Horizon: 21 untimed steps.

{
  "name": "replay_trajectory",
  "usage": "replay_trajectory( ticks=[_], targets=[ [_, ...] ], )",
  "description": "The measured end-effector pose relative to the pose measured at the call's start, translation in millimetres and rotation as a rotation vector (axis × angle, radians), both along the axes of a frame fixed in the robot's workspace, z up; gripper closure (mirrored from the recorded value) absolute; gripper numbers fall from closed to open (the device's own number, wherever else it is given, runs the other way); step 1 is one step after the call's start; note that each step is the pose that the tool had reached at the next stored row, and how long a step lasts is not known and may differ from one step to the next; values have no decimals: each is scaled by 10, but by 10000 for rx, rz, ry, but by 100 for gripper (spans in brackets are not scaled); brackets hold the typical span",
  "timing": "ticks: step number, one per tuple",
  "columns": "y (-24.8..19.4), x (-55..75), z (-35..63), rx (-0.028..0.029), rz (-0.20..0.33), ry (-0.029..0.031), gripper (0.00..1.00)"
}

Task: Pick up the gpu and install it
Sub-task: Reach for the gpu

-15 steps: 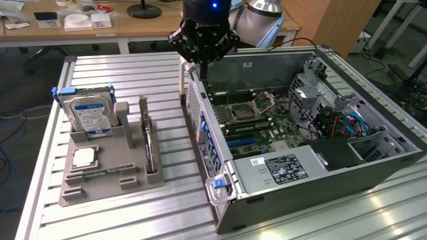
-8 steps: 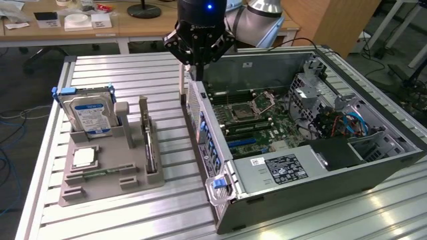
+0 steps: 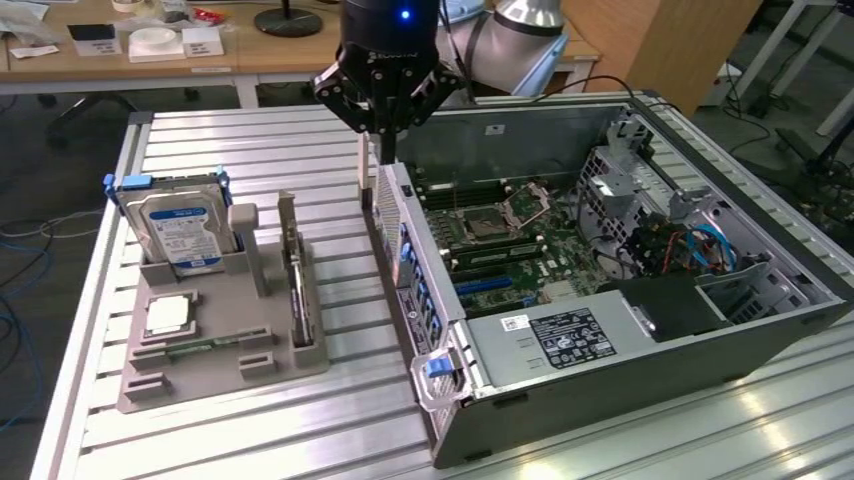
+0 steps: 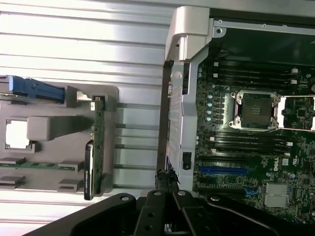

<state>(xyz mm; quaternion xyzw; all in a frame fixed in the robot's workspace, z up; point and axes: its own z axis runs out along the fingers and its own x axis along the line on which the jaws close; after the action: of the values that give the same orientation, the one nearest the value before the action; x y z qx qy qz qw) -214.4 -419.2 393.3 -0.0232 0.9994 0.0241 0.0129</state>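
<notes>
The gpu [image 3: 296,285] is a thin dark card standing on edge in a slot of the grey holder [image 3: 214,375], on the exterior view's left. In the wrist view the gpu [image 4: 97,145] shows edge-on along the holder's side. My gripper [image 3: 383,135] hangs above the rear corner of the open computer case [image 3: 694,330], well apart from the card. Its fingers meet at a point, shut, with nothing seen between them. In the wrist view the gripper [image 4: 166,189] sits over the case's rear wall. Blue expansion slots [image 3: 487,285] lie on the motherboard inside.
The holder also carries a silver hard drive [image 3: 180,225] in a blue frame, a processor chip [image 3: 167,315] and a green memory stick [image 3: 200,347]. A bare strip of ribbed aluminium table [image 3: 340,330] runs between holder and case. A power supply [image 3: 561,340] sits at the case's near end.
</notes>
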Motion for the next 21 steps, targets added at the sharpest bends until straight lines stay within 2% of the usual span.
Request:
replay_trajectory(
  ticks=[15,21],
  targets=[
    [-30,-248,0,0,330,0,89],
    [-62,-344,0,0,459,0,89]
  ],
)
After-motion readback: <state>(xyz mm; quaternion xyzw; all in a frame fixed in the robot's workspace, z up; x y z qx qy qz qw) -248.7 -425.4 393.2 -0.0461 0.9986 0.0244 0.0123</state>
